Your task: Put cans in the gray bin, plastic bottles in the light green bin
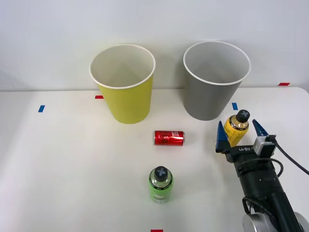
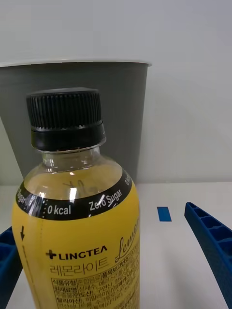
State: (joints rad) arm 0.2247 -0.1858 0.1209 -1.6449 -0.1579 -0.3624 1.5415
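The yellow-labelled plastic bottle (image 1: pixel 236 128) (image 2: pixel 79 231) stands upright at the right of the table, just in front of the gray bin (image 1: pixel 215 79) (image 2: pixel 121 111). My right gripper (image 1: pixel 240 131) is open around it, one blue finger (image 1: pixel 221 136) on each side, with a gap visible between bottle and finger (image 2: pixel 210 244). The green plastic bottle (image 1: pixel 160 184) stands upright near the front middle. The red can (image 1: pixel 169 137) lies on its side at the centre. The light green bin (image 1: pixel 123 83) stands at the back, left of the gray one.
Small blue tape marks (image 1: pixel 41 108) (image 1: pixel 234 106) and red tape marks (image 1: pixel 99 96) (image 1: pixel 284 84) (image 1: pixel 156 230) lie flat on the white table (image 1: pixel 72 169). A white wall rises close behind the bins. The table's left half is open surface.
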